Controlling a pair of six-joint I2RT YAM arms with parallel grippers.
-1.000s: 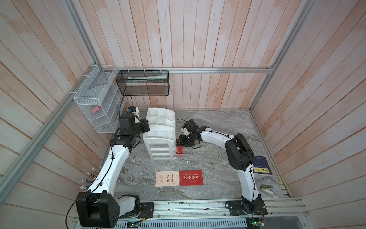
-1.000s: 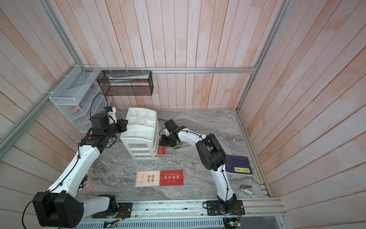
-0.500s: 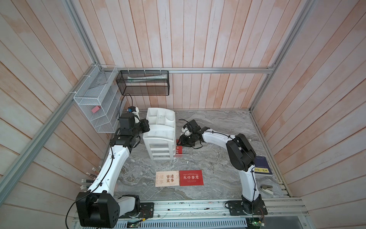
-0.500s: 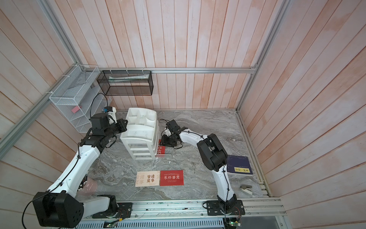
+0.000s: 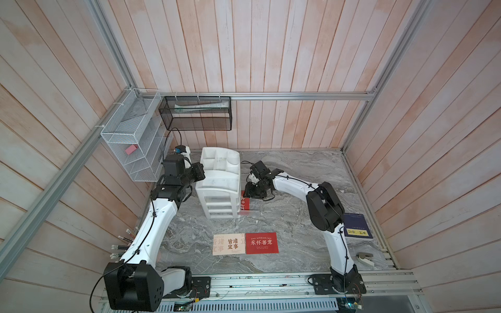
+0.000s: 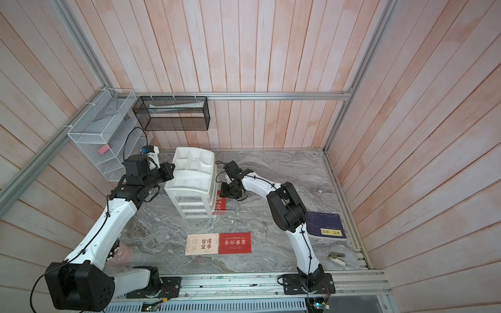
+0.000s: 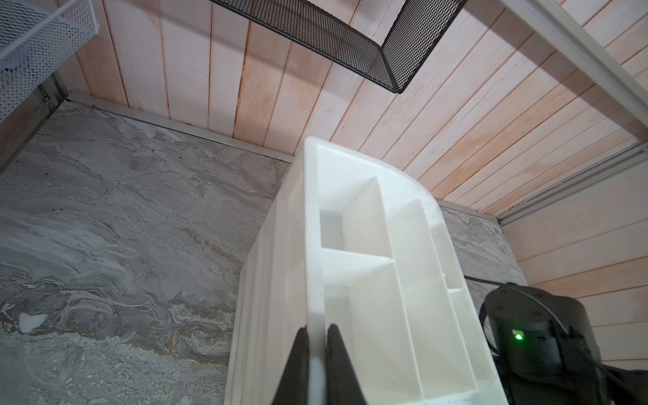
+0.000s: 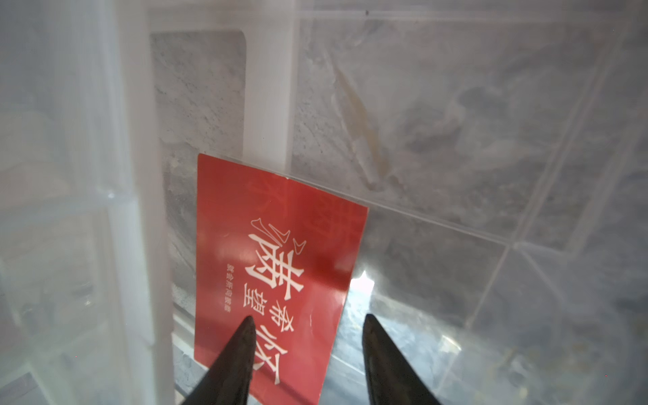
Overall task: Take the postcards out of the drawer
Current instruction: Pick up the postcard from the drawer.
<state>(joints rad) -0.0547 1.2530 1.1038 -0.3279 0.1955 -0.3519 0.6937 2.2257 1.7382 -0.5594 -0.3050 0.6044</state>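
White drawer organizer (image 5: 219,187): top wall pinched by left gripper (image 7: 317,329). In its clear drawer (image 8: 491,175), a red postcard (image 8: 277,266) lies under the spread right gripper (image 8: 308,317); cream postcard (image 5: 229,244) and second red postcard (image 5: 261,243) lie well away.

The left arm (image 5: 160,216) and right arm (image 5: 292,187) are showing smooth white shells between boxy black joints (image 5: 325,208). Thin black cables (image 5: 294,179) are running along both, tied down at intervals. A green light (image 7: 518,337) is glowing on one joint. The right gripper (image 8: 308,316) is showing dark fingers (image 8: 231,361) tapering to points.
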